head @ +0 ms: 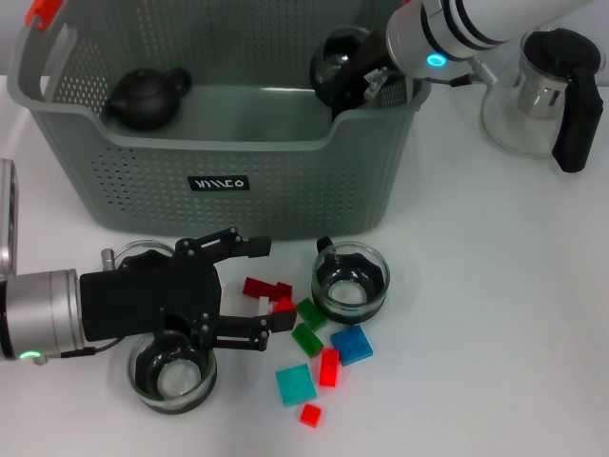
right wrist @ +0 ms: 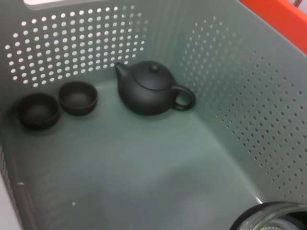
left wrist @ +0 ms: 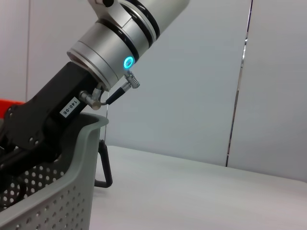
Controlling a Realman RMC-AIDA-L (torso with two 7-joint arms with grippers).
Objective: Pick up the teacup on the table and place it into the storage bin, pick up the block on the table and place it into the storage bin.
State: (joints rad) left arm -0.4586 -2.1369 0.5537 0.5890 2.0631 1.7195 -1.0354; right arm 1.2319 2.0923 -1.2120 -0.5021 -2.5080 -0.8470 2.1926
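Right hand [head: 366,81] is over the storage bin [head: 219,162], at the corner farthest from the bin's orange clip, and it's carrying a glass teacup [head: 338,59] just inside the rim. The fingers look clamped on that cup, though the hold itself is partly hidden. From the right wrist view the cup's rim [right wrist: 273,218] peeks in low, with the bin floor below it and a black teapot [right wrist: 151,88] plus two small dark cups [right wrist: 57,105] sitting at the bin's far end, well apart from the drop spot.

Left hand [head: 249,286] sits in front of the bin's label wall, fingers spread apart, holding nothing, right beside the scatter of blocks [head: 314,352]. A red block [head: 266,288] lies on the desk below its fingertips. A second glass teacup [head: 350,281] stands on the desk [head: 495,333] in front of the bin, a third [head: 173,371] under the left hand's body. A glass pitcher [head: 547,95] waits beside the bin, past the right arm.

My read: that glass cup is light, rigid, slick and breakable, so it wants a gentle lowering to the floor, not a drop. Best hold looks like the rim wall, pinched inside and out. The blocks are small, stiff and light; take them across their flat sides.
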